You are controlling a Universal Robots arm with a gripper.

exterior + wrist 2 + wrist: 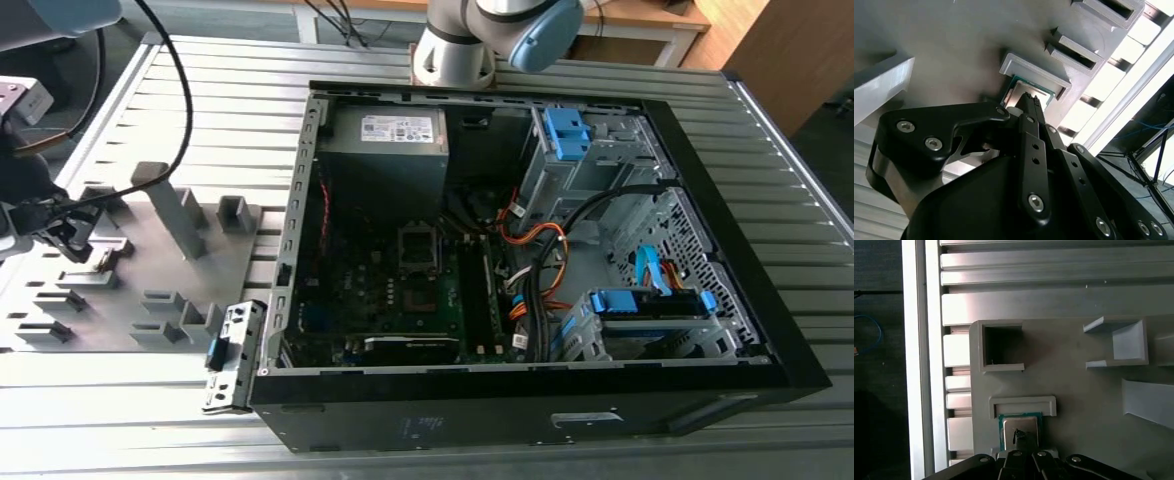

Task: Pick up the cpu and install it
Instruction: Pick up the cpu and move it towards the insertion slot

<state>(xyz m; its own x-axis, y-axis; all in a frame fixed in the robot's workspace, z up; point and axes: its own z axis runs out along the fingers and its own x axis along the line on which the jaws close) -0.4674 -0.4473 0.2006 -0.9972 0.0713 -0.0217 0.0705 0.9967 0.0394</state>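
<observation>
The jaws are pointing straight down at the middle of the chip (1030, 424), which is lying flat in its grey holder (1022, 404); they are pinched together, clasping nothing.

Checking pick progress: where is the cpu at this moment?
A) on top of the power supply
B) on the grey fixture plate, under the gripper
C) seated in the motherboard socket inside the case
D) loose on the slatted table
B: in the first wrist view the cpu lies flat on the grey fixture plate, with the gripper right over it.
</observation>
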